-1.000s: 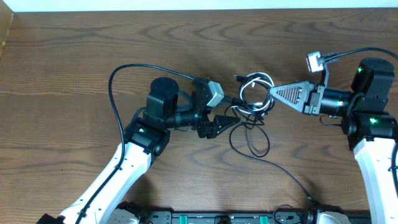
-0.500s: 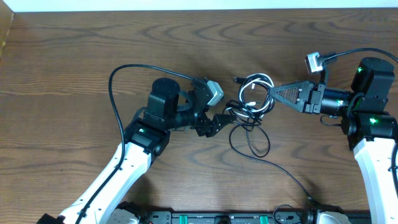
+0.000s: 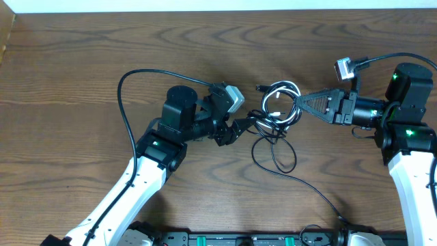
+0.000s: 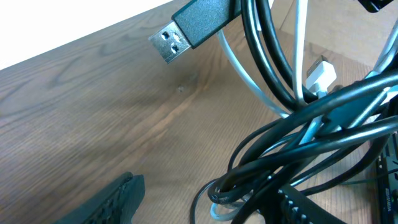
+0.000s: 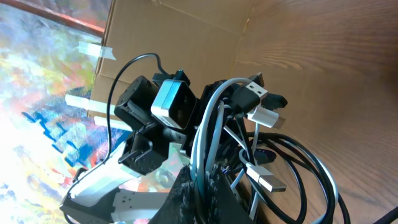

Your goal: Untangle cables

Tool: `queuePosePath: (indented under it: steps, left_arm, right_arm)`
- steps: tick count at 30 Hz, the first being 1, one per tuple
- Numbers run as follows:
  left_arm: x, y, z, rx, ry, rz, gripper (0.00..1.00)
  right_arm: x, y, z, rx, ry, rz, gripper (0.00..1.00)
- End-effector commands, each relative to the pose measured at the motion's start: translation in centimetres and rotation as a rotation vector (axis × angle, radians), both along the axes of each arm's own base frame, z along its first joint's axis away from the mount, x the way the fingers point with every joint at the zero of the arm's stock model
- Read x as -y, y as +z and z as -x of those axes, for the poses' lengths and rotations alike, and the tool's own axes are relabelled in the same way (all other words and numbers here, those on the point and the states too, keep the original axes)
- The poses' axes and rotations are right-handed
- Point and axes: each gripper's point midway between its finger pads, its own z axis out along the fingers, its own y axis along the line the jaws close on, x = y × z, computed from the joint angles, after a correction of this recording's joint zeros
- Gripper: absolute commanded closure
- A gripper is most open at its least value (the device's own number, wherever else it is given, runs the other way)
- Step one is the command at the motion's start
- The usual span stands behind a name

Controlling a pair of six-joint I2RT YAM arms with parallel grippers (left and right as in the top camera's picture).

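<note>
a: where are the cables (image 3: 276, 113)?
b: bunched in a knot held up above the table (image 3: 82, 61), a little right of centre, between the two arms. whitish loops sit on the far side of the knot. black loops spill toward the near edge, and one thin strand trails off to the near right.
a: right gripper (image 3: 299, 102)?
b: pressed together on the knot's right side, pinching several cords. its wrist view shows black and whitish strands rising straight out of the fingers (image 5: 186, 199).
a: and the left gripper (image 3: 240, 127)?
b: spread wide at the knot's left edge. in its wrist view the cords cross over one finger (image 4: 298, 202), and the other sits well apart, touching nothing.
a: any plugs showing?
b: a black usb plug (image 4: 186, 28) sticks out on the far side, with a small white plug (image 4: 320, 73) to its right.
</note>
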Motion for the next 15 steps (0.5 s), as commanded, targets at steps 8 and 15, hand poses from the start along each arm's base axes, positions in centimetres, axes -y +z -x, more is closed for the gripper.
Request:
queuePosePath:
  steps: [8,15]
  left_arm:
    - [0.17,0.7,-0.25,0.032,-0.005,0.0,0.66]
    - [0.04,0.58,-0.42,0.03,0.007,-0.007,0.92]
  right_arm:
    - [-0.06,0.7,0.48,0.005,0.027,-0.02,0.99]
    - [-0.06,0.76,0.45,0.012,0.027,-0.019,0.99]
